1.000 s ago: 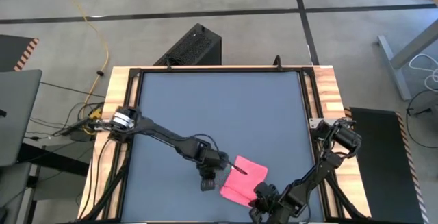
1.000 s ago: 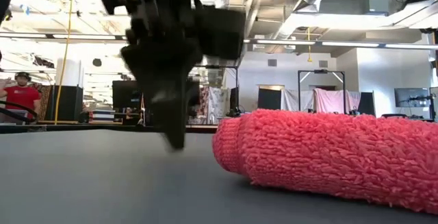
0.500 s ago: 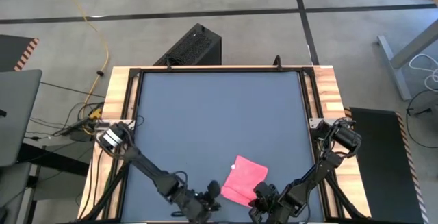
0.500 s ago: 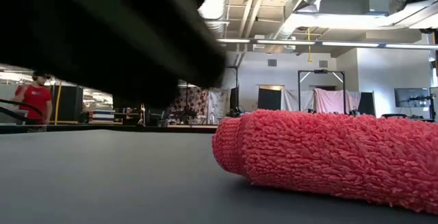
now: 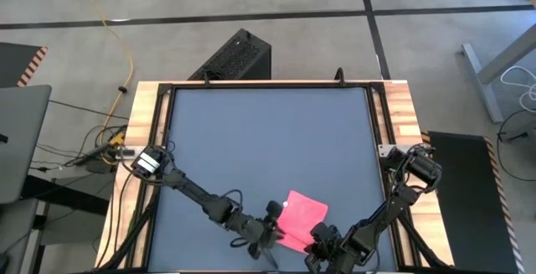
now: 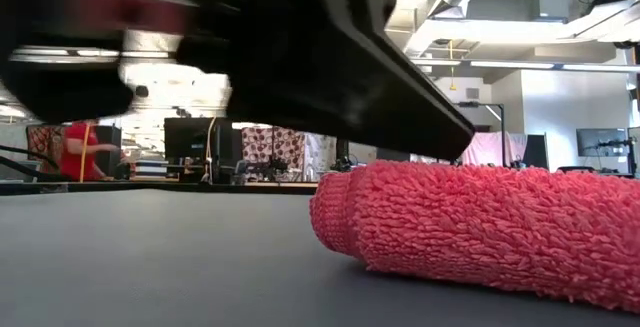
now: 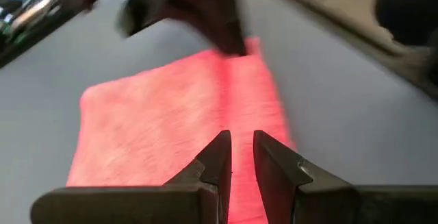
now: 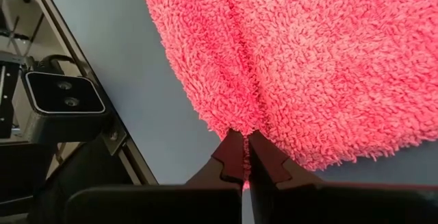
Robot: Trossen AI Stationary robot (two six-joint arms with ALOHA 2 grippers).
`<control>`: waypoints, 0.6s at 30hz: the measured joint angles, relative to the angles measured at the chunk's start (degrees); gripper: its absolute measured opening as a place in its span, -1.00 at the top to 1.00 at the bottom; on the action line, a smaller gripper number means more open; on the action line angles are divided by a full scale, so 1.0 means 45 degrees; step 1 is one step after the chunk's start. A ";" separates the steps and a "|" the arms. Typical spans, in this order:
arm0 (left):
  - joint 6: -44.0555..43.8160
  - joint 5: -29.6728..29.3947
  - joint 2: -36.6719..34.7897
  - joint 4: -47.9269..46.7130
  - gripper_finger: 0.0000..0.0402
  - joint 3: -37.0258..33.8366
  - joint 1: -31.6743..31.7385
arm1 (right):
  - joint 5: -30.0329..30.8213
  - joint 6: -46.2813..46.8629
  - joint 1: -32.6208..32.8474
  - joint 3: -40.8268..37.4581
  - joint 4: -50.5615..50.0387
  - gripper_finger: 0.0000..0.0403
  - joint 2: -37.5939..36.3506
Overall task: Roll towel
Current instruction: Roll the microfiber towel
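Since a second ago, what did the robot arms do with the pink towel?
The left gripper swung from the towel's far-left corner back to the near table edge, then returned to its near-left side, fingers nearly shut and empty. The right gripper stayed shut on the towel's near edge; the towel stayed put.

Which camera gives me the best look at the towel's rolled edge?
Low view: the towel fills its lower right side-on, its rolled end clear. High view shows only a small pink patch; left wrist is blurred; right wrist shows a fold close up.
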 joint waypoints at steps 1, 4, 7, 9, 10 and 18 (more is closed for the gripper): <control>-0.0104 0.0002 0.0000 0.0031 0.74 0.0000 0.0119 | 0.0023 0.0046 0.0000 0.0000 -0.0005 0.89 0.0000; -0.0248 0.0364 0.0000 -0.0003 0.74 0.0015 0.0408 | 0.0097 0.0389 0.0010 0.0000 0.0000 0.89 0.0000; -0.0748 0.0641 0.0000 -0.0339 0.74 0.0012 0.0564 | 0.0170 0.0642 0.0044 0.0000 0.0000 0.89 0.0000; -0.0960 0.0446 -0.0059 -0.0340 0.77 0.0010 0.0566 | 0.0343 0.0662 0.0132 0.0000 0.0000 0.89 0.0000; -0.0858 0.0335 -0.0118 -0.0222 0.81 0.0010 0.0557 | 0.0467 0.0669 0.0151 0.0000 0.0015 0.88 0.0008; -0.0529 0.1596 -0.0528 0.0753 0.95 0.0029 0.0074 | 0.0486 0.0666 0.0160 -0.0005 0.0059 0.88 0.0010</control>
